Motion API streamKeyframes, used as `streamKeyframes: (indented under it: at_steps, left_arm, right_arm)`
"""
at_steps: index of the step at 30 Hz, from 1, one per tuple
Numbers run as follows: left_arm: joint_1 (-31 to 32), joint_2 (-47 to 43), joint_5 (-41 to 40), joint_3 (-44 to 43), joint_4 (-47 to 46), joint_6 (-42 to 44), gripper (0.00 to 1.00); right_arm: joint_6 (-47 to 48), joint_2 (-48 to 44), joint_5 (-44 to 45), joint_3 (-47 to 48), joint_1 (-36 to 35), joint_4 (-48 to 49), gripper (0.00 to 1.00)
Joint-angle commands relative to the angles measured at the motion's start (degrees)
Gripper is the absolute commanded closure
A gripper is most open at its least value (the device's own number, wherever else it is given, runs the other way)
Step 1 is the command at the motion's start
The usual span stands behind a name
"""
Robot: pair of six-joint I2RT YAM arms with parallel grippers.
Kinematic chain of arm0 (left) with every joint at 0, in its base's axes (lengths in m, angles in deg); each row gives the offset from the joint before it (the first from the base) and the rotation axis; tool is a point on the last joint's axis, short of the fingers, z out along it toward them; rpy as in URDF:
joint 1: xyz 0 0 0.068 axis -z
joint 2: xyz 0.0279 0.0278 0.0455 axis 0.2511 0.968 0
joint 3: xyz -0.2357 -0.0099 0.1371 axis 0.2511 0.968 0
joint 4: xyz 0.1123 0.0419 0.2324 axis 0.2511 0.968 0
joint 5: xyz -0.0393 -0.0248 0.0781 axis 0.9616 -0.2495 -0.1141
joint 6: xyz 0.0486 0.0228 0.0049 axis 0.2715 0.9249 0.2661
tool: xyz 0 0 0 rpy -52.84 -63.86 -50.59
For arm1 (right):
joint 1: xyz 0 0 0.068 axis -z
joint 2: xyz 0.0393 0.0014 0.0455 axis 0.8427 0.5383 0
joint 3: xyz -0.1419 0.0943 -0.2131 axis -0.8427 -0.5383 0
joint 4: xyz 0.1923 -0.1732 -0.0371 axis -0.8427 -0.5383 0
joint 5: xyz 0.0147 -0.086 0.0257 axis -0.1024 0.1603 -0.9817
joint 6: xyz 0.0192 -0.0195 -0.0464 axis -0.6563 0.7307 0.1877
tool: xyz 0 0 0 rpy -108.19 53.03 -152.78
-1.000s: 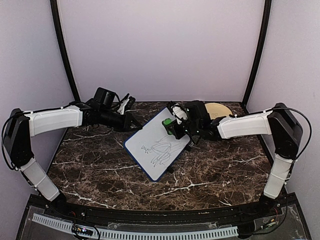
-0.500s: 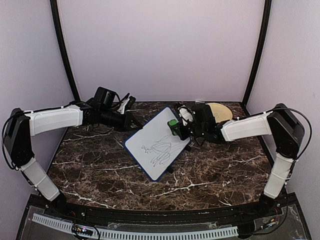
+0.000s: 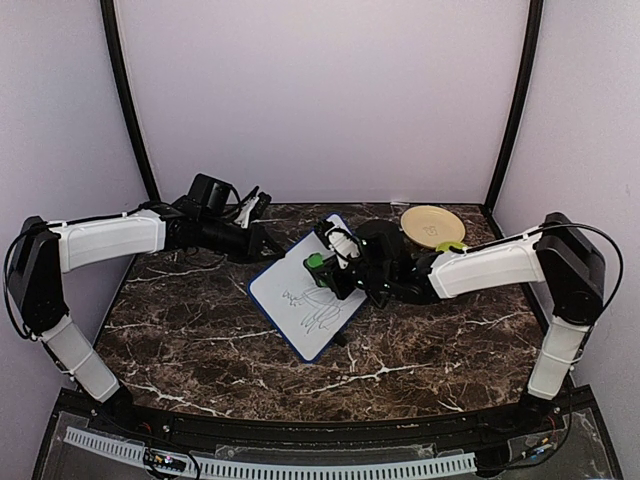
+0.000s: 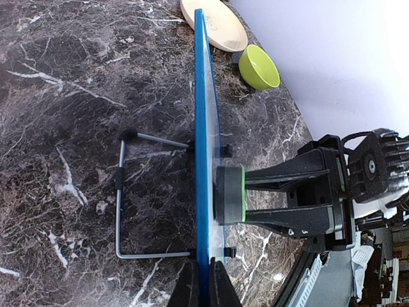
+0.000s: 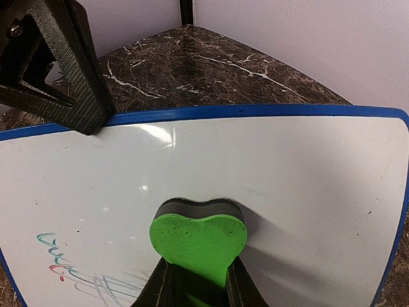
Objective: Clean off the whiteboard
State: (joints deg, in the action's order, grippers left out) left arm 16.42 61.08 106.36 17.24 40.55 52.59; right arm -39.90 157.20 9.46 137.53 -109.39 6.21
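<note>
My left fingers (image 4: pixel 186 291) clamp the whiteboard (image 5: pixel 307 166) edge; my right fingers (image 5: pixel 238 289) press the gripped green eraser (image 5: pixel 199 238) against it.

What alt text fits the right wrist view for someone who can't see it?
The right gripper holds a green eraser flat against the whiteboard, low in the centre. The board around it is plain white, with marker scribbles at the lower left. The left gripper clamps the board's top edge at upper left, with the dark marble table behind.
</note>
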Motion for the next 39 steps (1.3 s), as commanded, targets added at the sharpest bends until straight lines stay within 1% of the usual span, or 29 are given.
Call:
streamKeyframes:
  at_steps: [1,5,9,13,17,22,28,39]
  left_arm:
    - [1.03,-0.38,2.72,-1.29,-1.9,1.05,1.0]
    - [1.03,-0.29,2.65,-1.27,-1.97,1.05,1.0]
    - [1.01,-0.13,2.71,-1.31,-2.21,1.06,1.0]
    - [1.03,-0.15,2.67,-1.36,-2.18,1.1,1.0]
    - [0.97,0.07,2.72,-1.36,-2.25,1.06,1.0]
    - [1.03,0.12,2.72,-1.21,-2.44,0.77,1.0]
    - [1.02,-0.2,2.47,-1.09,-2.27,0.71,1.0]
    - [1.03,-0.04,2.39,-0.92,-2.61,0.45,1.0]
  right_arm:
    - [1.2,1.77,-0.46,-0.17,0.94,-2.8,0.98]
    - [0.95,0.67,-0.84,-2.92,5.49,-2.02,0.97]
    - [1.07,1.0,-1.57,-3.27,9.46,-2.27,0.97]
    - [1.18,1.76,-1.62,-3.05,11.61,-2.67,0.97]
    - [0.24,1.69,-3.02,-2.79,11.53,-2.31,0.97]
    - [0.62,1.22,-2.24,-1.99,7.69,-1.4,0.98]
    - [2.13,1.5,2.36,-0.33,0.65,-2.36,0.98]
    - [2.14,2.32,5.99,2.05,-10.41,-3.69,0.98]
